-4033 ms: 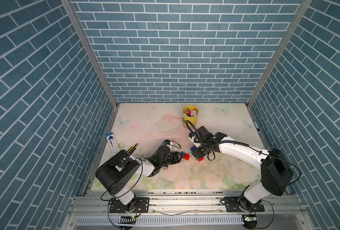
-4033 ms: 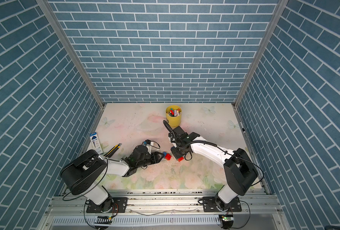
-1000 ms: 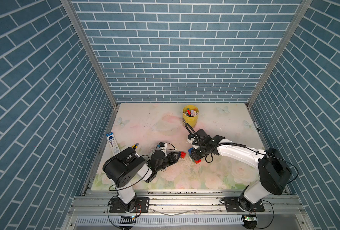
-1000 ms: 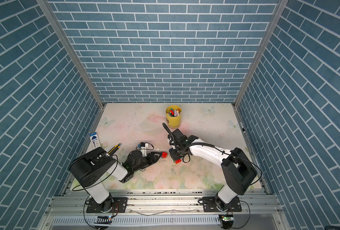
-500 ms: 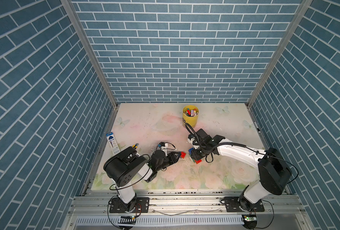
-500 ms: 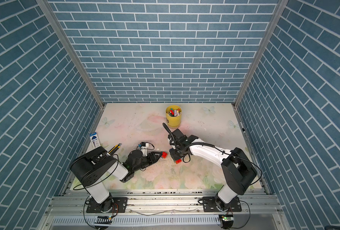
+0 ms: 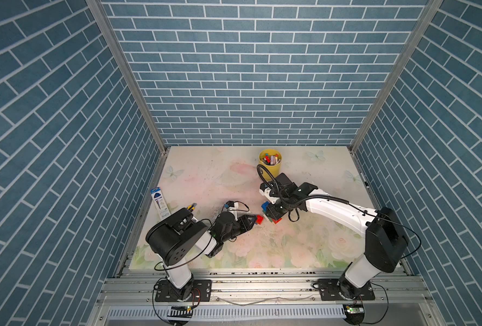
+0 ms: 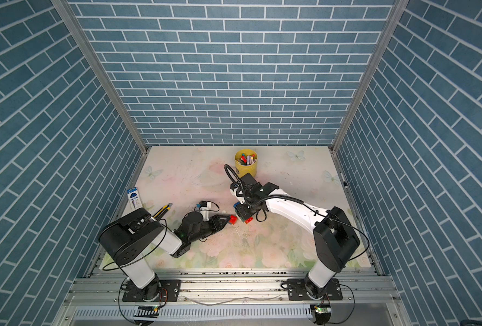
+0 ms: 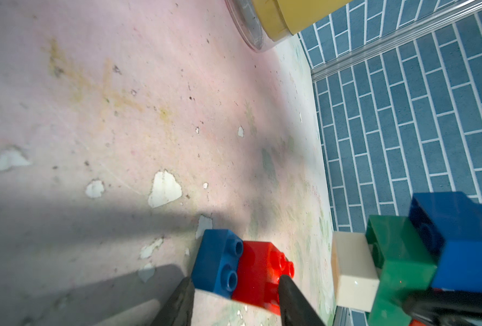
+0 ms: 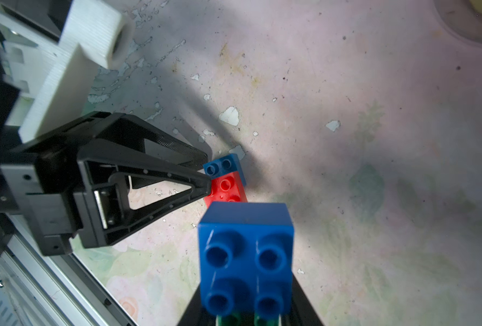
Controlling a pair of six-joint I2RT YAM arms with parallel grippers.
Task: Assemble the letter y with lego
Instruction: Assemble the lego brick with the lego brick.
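Note:
My right gripper [image 7: 272,213] is shut on the letter y cluster and holds it just above the mat. The cluster is a blue brick [image 10: 245,254] on a green brick [image 9: 395,254], with a white brick [image 9: 352,271] at its side and a red brick [image 7: 275,221] at the bottom. To its left on the mat lies a joined pair, a small blue brick [image 9: 217,262] and a red brick [image 9: 258,273]. My left gripper [image 9: 235,282] reaches in low, one fingertip against each brick of the pair. The pair and the cluster stand a small gap apart.
A yellow cup [image 7: 269,169] of coloured sticks stands behind the right wrist. A blue-and-white box [image 7: 158,201] and a yellow-handled tool [image 8: 163,210] lie by the left wall. The floral mat [image 7: 304,248] is worn, with flaked patches.
Over the last second my left jaws have narrowed onto the blue and red pair. The left arm has hardly moved; the right has moved a little left and up and still holds the cluster.

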